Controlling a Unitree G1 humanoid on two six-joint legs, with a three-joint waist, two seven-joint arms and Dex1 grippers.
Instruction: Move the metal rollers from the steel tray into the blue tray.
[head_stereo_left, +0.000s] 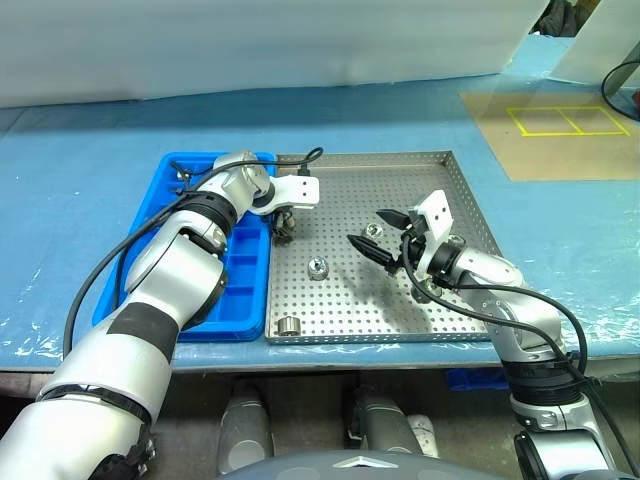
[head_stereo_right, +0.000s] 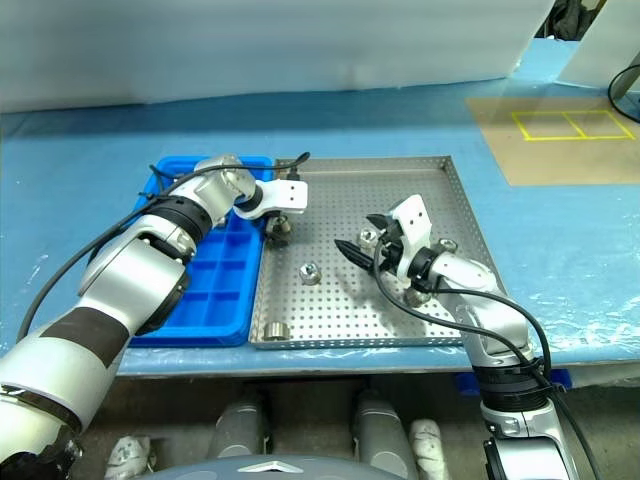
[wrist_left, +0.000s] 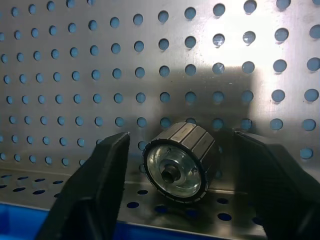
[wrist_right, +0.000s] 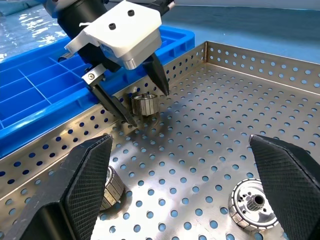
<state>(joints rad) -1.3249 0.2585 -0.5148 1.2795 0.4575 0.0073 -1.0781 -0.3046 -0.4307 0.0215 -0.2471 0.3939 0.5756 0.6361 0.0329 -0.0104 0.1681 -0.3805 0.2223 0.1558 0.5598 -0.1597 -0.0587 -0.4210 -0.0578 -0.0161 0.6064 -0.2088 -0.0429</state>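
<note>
The steel tray (head_stereo_left: 400, 180) lies mid-table with the blue tray (head_stereo_left: 245, 285) against its left side. Several metal rollers lie on the perforated floor, among them one in the middle (head_stereo_left: 318, 267) and one at the front left corner (head_stereo_left: 289, 325). My left gripper (head_stereo_left: 283, 226) points down at the tray's left rim. It stands open around one roller (wrist_left: 180, 167), with a gap on each side of it. My right gripper (head_stereo_left: 367, 227) hovers open over the tray's right half, nothing in it, with another roller (wrist_right: 252, 204) lying below it.
A blue sheet (head_stereo_left: 80, 200) covers the table. A brown board with a yellow taped rectangle (head_stereo_left: 565, 120) lies at the back right. White panels (head_stereo_left: 250, 50) stand along the back edge, and a black cable (head_stereo_left: 620, 80) loops at the far right.
</note>
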